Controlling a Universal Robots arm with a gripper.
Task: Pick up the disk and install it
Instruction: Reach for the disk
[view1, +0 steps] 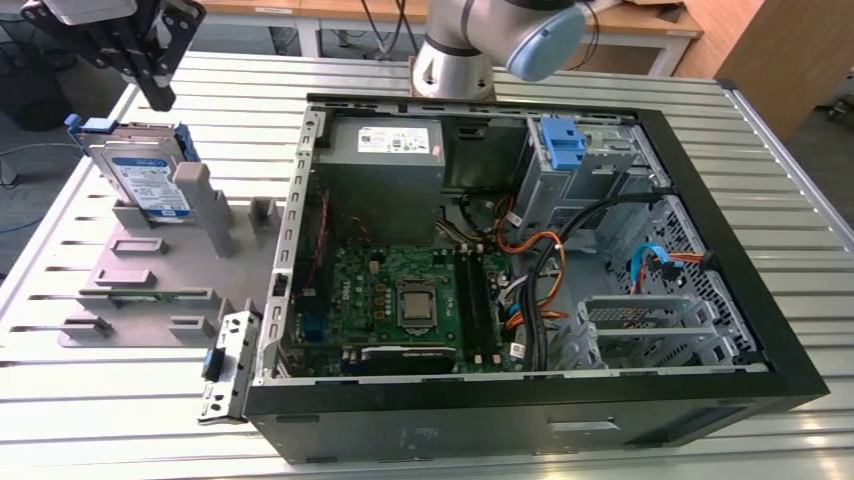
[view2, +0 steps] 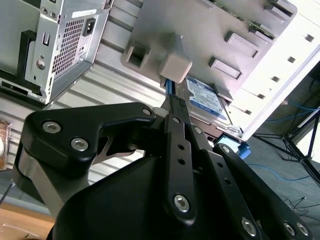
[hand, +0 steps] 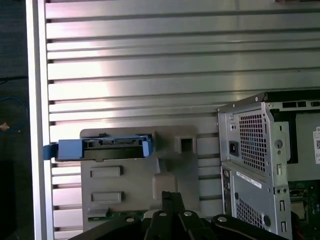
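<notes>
The disk stands on edge in a slot of the grey holder fixture, at the exterior view's left. It is silver with a white-and-blue label and blue side rails. My gripper hangs just above and behind its top edge, apart from it, fingers together and holding nothing. In the second wrist view the black gripper points at the disk's labelled face beyond a grey post. The first wrist view has the disk edge-on, some way ahead of the gripper.
An open black computer case lies on the slatted metal table, to the exterior view's right of the fixture. Inside are a green motherboard, a grey power supply, cables, and a drive bay with a blue latch.
</notes>
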